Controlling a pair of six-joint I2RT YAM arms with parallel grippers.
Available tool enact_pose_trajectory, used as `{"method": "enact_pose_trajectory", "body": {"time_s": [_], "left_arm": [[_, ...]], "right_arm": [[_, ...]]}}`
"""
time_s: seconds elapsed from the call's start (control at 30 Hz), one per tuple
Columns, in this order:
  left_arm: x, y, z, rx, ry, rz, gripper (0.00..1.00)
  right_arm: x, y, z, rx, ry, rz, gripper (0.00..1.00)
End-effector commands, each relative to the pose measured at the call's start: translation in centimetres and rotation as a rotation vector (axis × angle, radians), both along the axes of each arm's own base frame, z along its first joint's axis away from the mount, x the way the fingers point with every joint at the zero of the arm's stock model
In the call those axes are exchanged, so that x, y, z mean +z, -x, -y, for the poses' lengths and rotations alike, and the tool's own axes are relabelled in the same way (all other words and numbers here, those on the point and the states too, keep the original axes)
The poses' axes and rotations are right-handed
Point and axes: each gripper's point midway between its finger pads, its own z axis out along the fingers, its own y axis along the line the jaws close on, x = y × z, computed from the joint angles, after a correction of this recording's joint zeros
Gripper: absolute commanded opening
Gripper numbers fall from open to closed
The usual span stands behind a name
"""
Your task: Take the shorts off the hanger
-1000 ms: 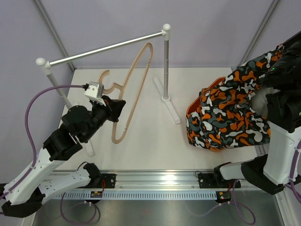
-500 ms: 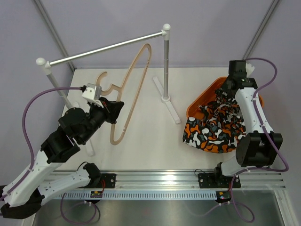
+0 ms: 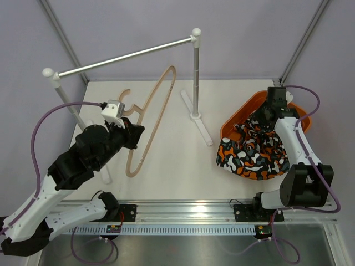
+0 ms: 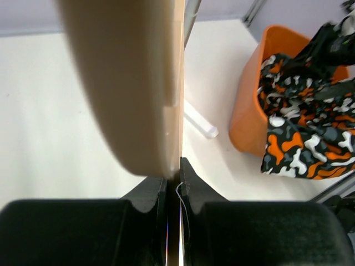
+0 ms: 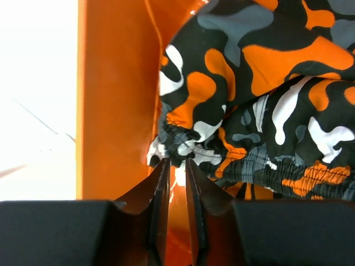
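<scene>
**Shorts off the hanger and in the basket: what could go wrong from here**

Left: the left gripper (image 4: pixel 175 176) is clamped on a thin edge of the bare wooden hanger (image 4: pixel 133 83) and holds it tilted above the table (image 3: pixel 177 166), with its upper end close to the metal rail (image 3: pixel 122 54). The grip takes only a narrow strip of a long, light frame. The hanger could therefore pivot or slip between the fingers if the arm swings. A careless lowering could knock its upper end against the rail or its post.

Right: the shorts (image 3: pixel 252 158) lie heaped in the orange basket (image 3: pixel 239 113), well apart from the hanger. Part of the cloth is draped over the near rim. That overhang could pull the soft pile out onto the table if anything tugs it.

Far right: the right gripper (image 5: pixel 176 166) hangs low inside the basket. Its fingers are parted only by a narrow slit and nothing is visibly pinched between them. The gathered waistband lies just beside the tips. If the arm rose with the gap this small, it could snag the hem and drag the shorts back out. Widening the fingers first would likely avoid this.

The removal itself appears complete.
</scene>
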Motion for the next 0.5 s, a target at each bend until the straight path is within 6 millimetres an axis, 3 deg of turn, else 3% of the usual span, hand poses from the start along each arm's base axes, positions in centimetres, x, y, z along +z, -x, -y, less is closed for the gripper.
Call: {"method": "enact_pose_trajectory", "body": {"time_s": [0.0,0.07,0.23,0.4,0.43,0.47], "left_arm": [[1.3,0.0,-0.8,0.044,-0.007,-0.023,0.0],[0.8,0.0,-0.9,0.044,-0.044,-0.043,0.0],[2.3,-0.5,-0.2,0.021,-0.082,-0.039,0.0],[4.3,-1.6,0.2,0.043,-0.121,-0.034,0.0],[5.6,-1.8,0.2,0.051,-0.108,-0.019,0.0],[5.2,-2.6,1.0,0.057,-0.136,-0.036,0.0]], "right_arm": [[3.6,-0.6,-0.4,0.004,-0.029,0.137,0.31],[4.4,-0.3,-0.5,0.012,-0.031,0.159,0.38],[6.3,0.3,-1.0,0.04,-0.037,0.207,0.6],[9.0,1.2,-1.1,0.061,-0.021,0.265,0.63],[9.2,1.5,-1.2,0.067,-0.022,0.267,0.63],[10.0,1.7,-1.3,0.072,-0.019,0.285,0.64]]}}
